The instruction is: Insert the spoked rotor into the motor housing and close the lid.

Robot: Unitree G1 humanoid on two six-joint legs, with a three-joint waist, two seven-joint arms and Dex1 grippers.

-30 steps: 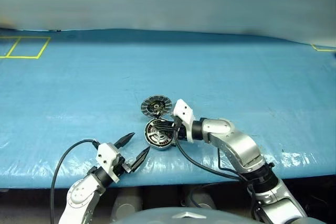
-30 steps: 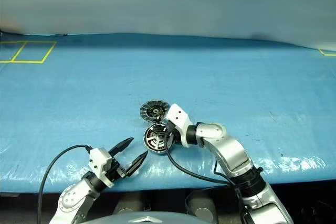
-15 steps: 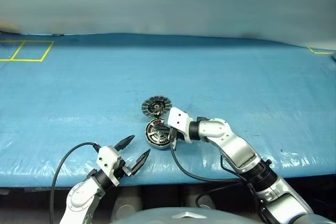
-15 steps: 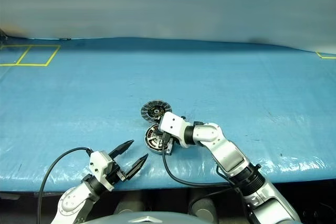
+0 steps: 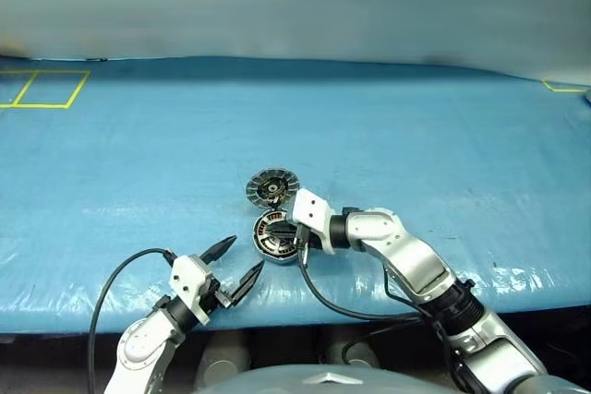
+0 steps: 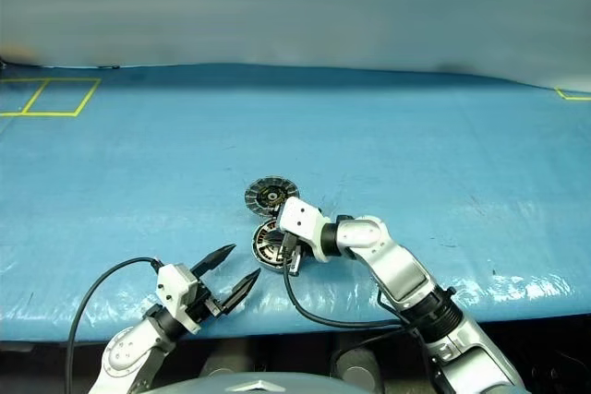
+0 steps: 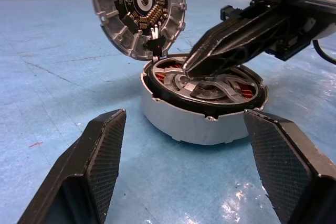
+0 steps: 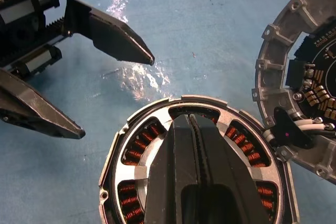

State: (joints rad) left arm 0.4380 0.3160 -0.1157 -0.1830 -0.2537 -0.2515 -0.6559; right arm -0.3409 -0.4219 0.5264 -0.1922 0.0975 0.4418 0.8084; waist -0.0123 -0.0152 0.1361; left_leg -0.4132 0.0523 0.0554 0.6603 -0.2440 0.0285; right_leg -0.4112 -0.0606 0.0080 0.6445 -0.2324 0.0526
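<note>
Right end effector [image 8: 191, 121] pinched closed, empty, tips on silvery spoked rotor [image 8: 157, 153] inside round silver motor housing [image 7: 202, 121]; left wrist view reveals hinged grey segmented-rim lid [image 7: 139, 11] upright; left end effector [image 5: 233, 260] spread wide, empty.

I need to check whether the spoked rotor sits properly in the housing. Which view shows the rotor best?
The right wrist view: it looks straight down on the spoked rotor, spokes over copper windings, though the shut right end effector covers its hub. The left wrist view shows it edge-on inside the motor housing. In the head views it is tiny.

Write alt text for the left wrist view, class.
A shut black right gripper presses its tips onto a silvery spoked rotor seated in a round silver motor housing on blue sheeting; the round grey lid stands open behind.
</note>
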